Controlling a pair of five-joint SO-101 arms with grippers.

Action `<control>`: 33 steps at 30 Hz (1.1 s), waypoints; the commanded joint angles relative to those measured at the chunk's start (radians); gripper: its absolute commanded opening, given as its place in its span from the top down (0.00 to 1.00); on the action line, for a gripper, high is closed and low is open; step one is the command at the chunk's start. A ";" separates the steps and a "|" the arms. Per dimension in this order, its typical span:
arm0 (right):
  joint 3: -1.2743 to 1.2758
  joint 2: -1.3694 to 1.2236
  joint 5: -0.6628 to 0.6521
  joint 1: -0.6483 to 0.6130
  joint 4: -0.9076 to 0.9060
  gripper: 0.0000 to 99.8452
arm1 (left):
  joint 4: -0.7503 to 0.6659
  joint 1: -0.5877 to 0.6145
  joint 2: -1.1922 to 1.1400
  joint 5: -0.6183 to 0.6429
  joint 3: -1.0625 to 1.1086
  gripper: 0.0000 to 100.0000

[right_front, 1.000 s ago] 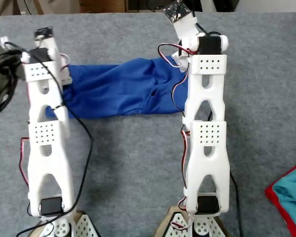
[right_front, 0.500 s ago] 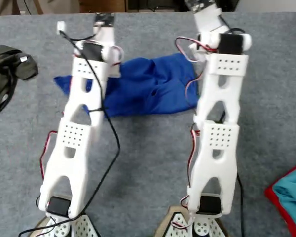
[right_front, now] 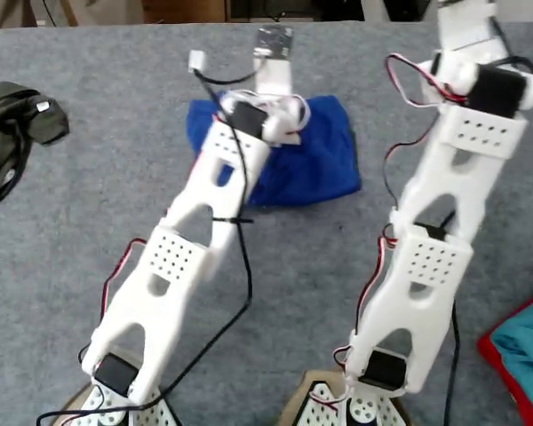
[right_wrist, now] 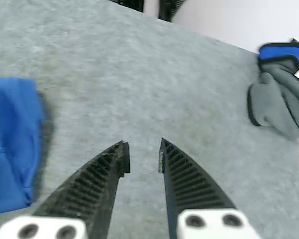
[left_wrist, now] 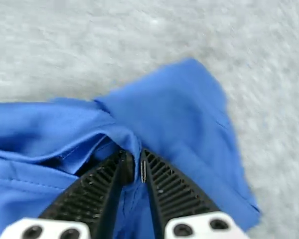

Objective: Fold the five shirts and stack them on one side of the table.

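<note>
The left claw [left_wrist: 134,159] is clamped on a fold of the blue shirt [right_front: 320,164], which lies bunched at upper centre on the bench [right_front: 89,204]. The right claw [right_wrist: 142,149], parted and empty, hangs off toward the upper right.

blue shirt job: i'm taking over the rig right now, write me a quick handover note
Left pincer: shut on a fold of the crumpled blue cloth shirt, mid-table at the far side.
Right pincer: open, empty, over bare grey felt table.
Done: no neat stack visible.
To do: finish this fold; dark olive garment at the left edge and teal cloth garment at the right edge wait.
</note>
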State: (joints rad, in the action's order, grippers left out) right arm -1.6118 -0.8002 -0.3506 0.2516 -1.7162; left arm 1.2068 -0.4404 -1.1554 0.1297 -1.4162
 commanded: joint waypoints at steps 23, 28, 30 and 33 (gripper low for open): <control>-0.050 0.087 0.002 0.045 0.035 0.87 | 0.009 0.038 0.355 0.144 -0.115 0.98; -0.050 0.087 0.002 0.045 0.035 0.87 | 0.003 0.009 0.337 0.146 -0.075 0.98; -0.050 0.087 0.002 0.047 0.035 0.87 | 0.003 -0.017 0.323 0.146 -0.054 0.98; -0.050 0.087 0.002 0.048 0.037 0.87 | -0.026 -0.066 0.289 0.146 -0.021 0.98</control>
State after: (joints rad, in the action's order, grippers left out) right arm -1.6118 -0.8002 -0.3506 0.2931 -1.6978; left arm 1.2144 -0.4588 -0.8761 0.2723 -1.4484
